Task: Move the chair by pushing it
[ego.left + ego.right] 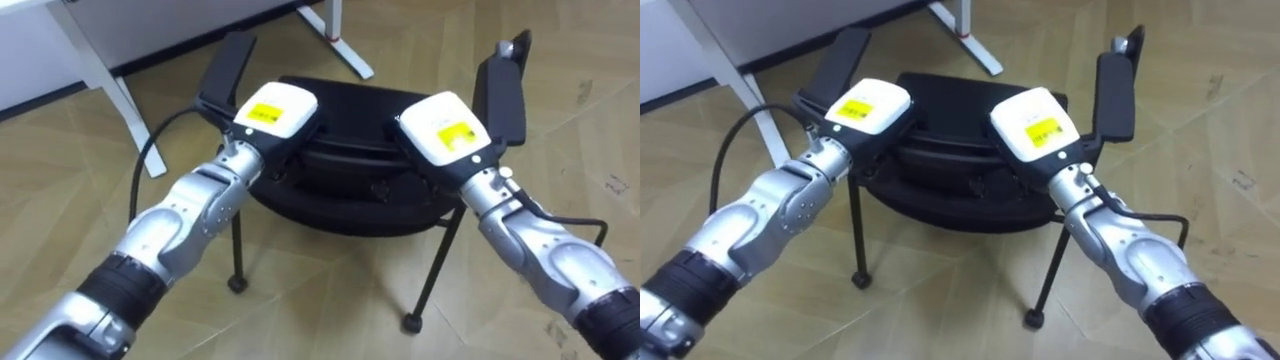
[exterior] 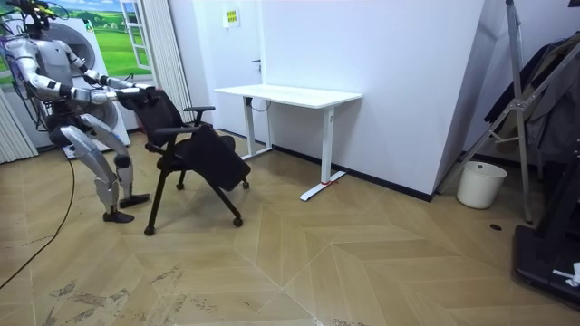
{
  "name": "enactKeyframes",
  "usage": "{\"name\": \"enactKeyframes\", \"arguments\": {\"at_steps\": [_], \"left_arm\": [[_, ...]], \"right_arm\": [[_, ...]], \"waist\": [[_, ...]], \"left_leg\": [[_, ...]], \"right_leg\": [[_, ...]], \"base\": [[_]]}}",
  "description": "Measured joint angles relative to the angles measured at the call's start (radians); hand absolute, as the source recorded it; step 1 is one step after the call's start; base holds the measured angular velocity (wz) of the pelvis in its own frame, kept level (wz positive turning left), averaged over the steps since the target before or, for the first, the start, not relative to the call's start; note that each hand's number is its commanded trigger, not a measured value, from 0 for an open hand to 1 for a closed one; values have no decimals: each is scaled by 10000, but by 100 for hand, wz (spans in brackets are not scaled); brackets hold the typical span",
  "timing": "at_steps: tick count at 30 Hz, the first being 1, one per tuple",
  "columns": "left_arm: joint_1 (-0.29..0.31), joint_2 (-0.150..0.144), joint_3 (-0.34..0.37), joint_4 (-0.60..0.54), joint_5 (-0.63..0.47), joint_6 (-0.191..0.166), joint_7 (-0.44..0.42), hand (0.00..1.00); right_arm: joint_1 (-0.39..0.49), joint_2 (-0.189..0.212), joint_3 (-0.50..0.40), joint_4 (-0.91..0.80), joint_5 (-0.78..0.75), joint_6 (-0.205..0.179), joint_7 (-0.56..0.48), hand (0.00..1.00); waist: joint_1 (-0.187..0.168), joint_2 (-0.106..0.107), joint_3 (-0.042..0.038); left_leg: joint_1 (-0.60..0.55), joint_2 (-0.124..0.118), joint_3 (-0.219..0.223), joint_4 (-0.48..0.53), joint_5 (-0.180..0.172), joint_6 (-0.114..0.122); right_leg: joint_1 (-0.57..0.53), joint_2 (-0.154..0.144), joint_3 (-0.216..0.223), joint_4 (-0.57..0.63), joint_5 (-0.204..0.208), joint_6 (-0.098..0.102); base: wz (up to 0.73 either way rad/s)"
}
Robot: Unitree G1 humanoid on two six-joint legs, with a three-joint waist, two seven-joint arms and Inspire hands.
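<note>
Black chair (image 1: pixel 350 205) — backrest just under left hand (image 1: pixel 275 108) and right hand (image 1: pixel 447 125).

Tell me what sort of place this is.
Probably an office or lab-like test room: a white desk against a plain white wall, a black office chair on wood-pattern flooring, and a white bin.
</note>
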Motion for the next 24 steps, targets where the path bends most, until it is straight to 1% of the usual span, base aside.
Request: {"name": "enactKeyframes", "arguments": {"at_steps": [1,2,3,4,5,6,8,9,11,12,14,15,16,17,18,19,20,21,22,23,24], "left_arm": [[71,42,2,-44,-1,0,2,100],[235,128,19,-157,-16,15,-1,100],[352,131,69,-190,-26,16,-1,100],[372,134,78,-191,-27,19,1,100],[374,121,72,-163,-27,34,5,100],[389,135,79,-158,-46,35,9,100],[408,74,57,-153,-51,96,-7,100],[439,91,46,-173,-96,108,-14,100],[484,144,1,-174,-177,155,-17,100],[520,175,43,-228,-178,166,-23,100],[525,194,111,-290,-171,166,-64,100],[532,211,127,-347,-169,175,-108,100],[540,208,133,-389,-162,195,-144,100],[617,185,142,-453,-137,218,-210,100],[695,166,111,-494,-119,220,-255,100],[764,175,110,-505,-93,218,-257,100],[923,165,127,-533,-51,219,-255,100],[1019,145,142,-538,-62,222,-258,100],[1056,157,142,-539,-69,220,-267,100],[1103,179,140,-537,-64,223,-274,100],[1145,153,131,-538,-53,262,-277,100]], "right_arm": [[0,23,60,6,23,16,19,100],[-1,98,161,29,34,44,66,100],[1,142,210,64,25,41,70,100],[11,154,210,64,15,42,70,100],[18,160,223,63,4,56,83,100],[21,194,246,53,-12,121,86,100],[106,184,261,47,-23,197,84,100],[102,224,292,46,-23,235,86,100],[97,205,411,12,-21,301,89,100],[91,208,457,-35,-26,357,94,100],[83,216,457,-107,-38,426,109,100],[86,223,456,-128,-37,447,115,100],[90,224,457,-137,-34,457,116,100],[137,228,488,-121,-20,458,124,100],[246,236,493,-132,-16,459,121,100],[311,258,503,-129,-15,470,121,100],[383,237,600,-148,-10,495,121,100],[381,235,678,-147,-11,522,122,100],[376,288,699,-117,-11,545,122,100],[371,404,704,2,1,551,123,100],[382,449,710,86,20,524,139,100]], "waist": [[38,12,7],[104,41,7],[107,95,-5],[73,103,-1],[22,98,0],[22,96,1],[-9,73,-1],[66,1,20],[172,-21,16],[301,-57,-1],[329,-85,1],[438,-149,-8],[513,-194,3],[617,-297,-15],[652,-383,-30],[673,-456,-60],[768,-553,-166],[794,-453,-221],[811,-435,-223],[819,-455,-183],[785,-442,-167]], "left_leg": [[-32,9,142,-147,213,97],[-29,-1,187,-352,503,201],[55,-25,179,-381,794,286],[76,-11,209,-386,892,304],[175,10,432,-377,1184,293],[212,61,688,-363,1329,491],[281,90,935,-191,1360,531],[328,63,969,-62,1354,534],[348,44,986,113,1320,561],[353,26,1003,166,1256,634],[355,10,1089,155,1136,668],[385,8,1188,168,1039,710],[452,-2,1251,151,977,698],[625,-143,1286,119,786,718],[846,-371,1304,65,524,860],[955,-499,1313,9,456,866],[1094,-717,1270,-26,224,892],[1105,-707,1056,126,22,870],[1125,-729,912,223,-45,872],[1165,-842,544,441,-181,849],[1222,-884,316,639,-390,817]], "right_leg": [[110,6,-99,1,-77,28],[339,12,-308,-1,-216,70],[570,0,-579,-24,-339,113],[648,-13,-668,-19,-395,125],[780,-79,-825,39,-472,68],[891,-141,-959,98,-603,91],[1110,-224,-1174,146,-787,176],[1227,-330,-1240,269,-950,169],[1415,-392,-1379,322,-1119,217],[1484,-450,-1478,393,-1262,208],[1630,-455,-1723,418,-1431,235],[1725,-490,-1859,443,-1556,243],[1808,-514,-1927,443,-1622,263],[2048,-603,-2174,419,-1744,332],[2353,-703,-2463,382,-1841,488],[2486,-823,-2650,417,-1900,606],[2593,-1168,-2934,844,-1992,1382],[2430,-1535,-2880,1983,-1688,2281],[2317,-1668,-2643,2523,-1444,2418],[2075,-1708,-1938,3347,-950,2007],[1909,-1624,-1384,3867,-536,1599]], "base": [[-5],[0],[11],[38],[45],[46],[43],[35],[26],[29],[41],[40],[31],[39],[44],[44],[34],[30],[36],[49],[56]]}}
